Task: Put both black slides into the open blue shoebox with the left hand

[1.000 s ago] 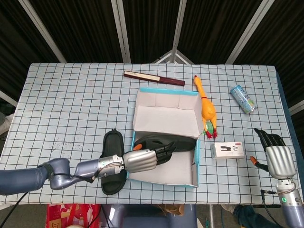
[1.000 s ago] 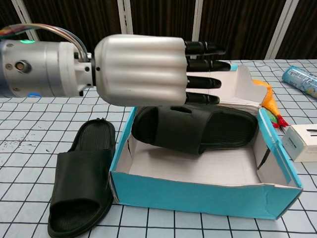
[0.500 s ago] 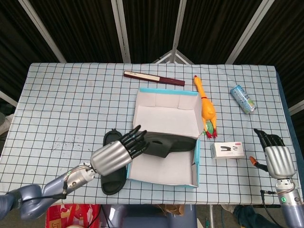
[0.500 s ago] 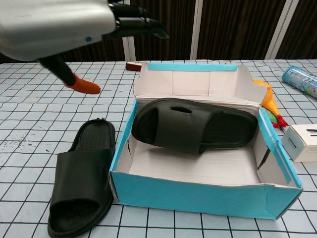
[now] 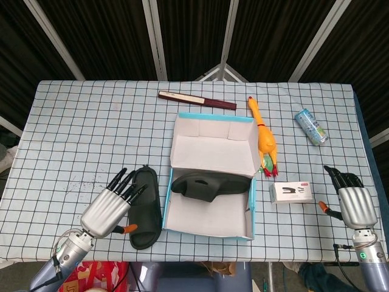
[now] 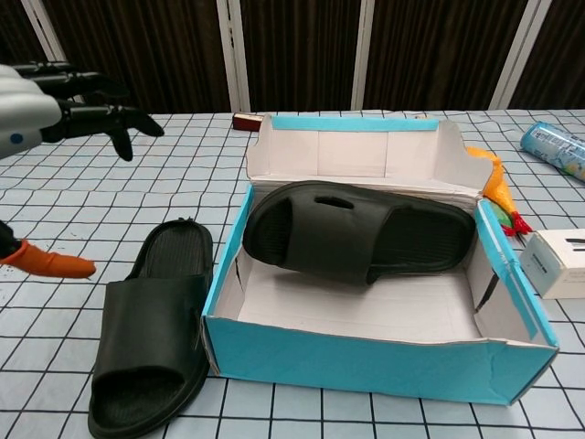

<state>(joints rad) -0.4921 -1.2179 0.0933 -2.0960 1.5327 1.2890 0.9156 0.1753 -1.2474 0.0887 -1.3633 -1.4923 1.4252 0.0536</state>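
Note:
One black slide [image 5: 209, 184] [image 6: 356, 229] lies tilted inside the open blue shoebox [image 5: 250, 207] [image 6: 366, 361], leaning against its back wall. The second black slide [image 5: 146, 210] [image 6: 151, 334] lies flat on the table just left of the box. My left hand [image 5: 112, 205] [image 6: 55, 91] hovers left of that slide, fingers spread and holding nothing. My right hand [image 5: 354, 201] hovers at the table's right edge, fingers straight and together, away from the box.
A yellow rubber chicken [image 5: 264, 140] lies right of the box, a white stapler box [image 5: 292, 192] beside it and a drink can [image 5: 311, 126] further back right. A dark folded fan [image 5: 196, 100] lies behind the shoebox.
My left hand has drawn back left, away from the box, to beside the second slide. The right hand has stayed put.

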